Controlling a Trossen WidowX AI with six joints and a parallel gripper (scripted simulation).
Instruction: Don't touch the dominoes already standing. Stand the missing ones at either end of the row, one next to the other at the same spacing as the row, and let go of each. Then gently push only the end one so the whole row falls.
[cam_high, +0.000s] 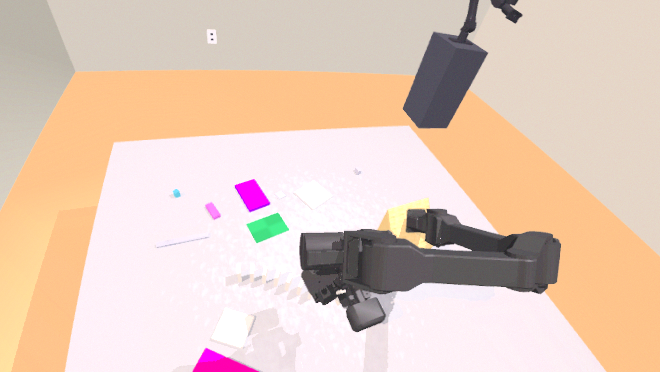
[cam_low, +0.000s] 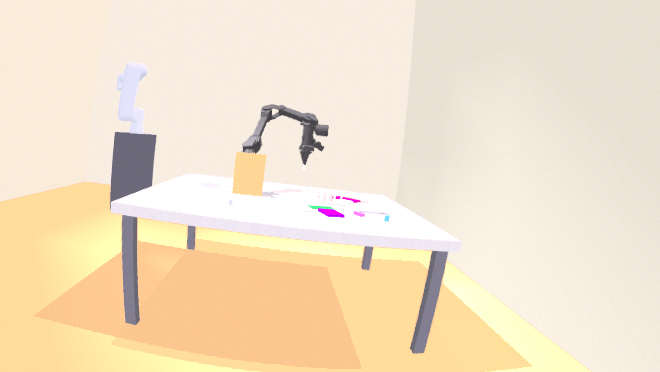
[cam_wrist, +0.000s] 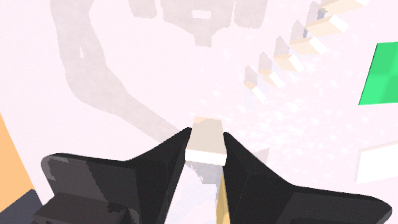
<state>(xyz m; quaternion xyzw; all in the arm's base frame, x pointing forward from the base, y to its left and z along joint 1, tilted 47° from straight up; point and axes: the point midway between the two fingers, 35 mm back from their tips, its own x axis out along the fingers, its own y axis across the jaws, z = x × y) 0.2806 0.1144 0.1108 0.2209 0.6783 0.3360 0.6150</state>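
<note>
My gripper (cam_high: 340, 292) (cam_low: 304, 164) (cam_wrist: 206, 134) points down and is shut on a cream domino (cam_wrist: 206, 140), one finger on each side. The domino hangs from the fingertips, well above the table (cam_high: 150, 170) (cam_low: 280, 228). The row of standing cream dominoes (cam_high: 270, 284) (cam_wrist: 287, 62) (cam_low: 325, 197) has several pieces along a slightly curved line. In the top view the gripper is just beyond the row's right end. In the wrist view the row runs from above right of the held domino to the top right corner.
A green tile (cam_high: 267, 227) (cam_wrist: 382, 75), a purple tile (cam_high: 252, 195), a white tile (cam_high: 313, 194), a pink block (cam_high: 213, 210), a cyan cube (cam_high: 176, 193) and a thin rod (cam_high: 182, 242) lie beyond the row. Another white tile (cam_high: 232, 327) and a magenta tile (cam_high: 220, 363) lie nearer. A yellow block (cam_low: 249, 175) stands under the arm's base.
</note>
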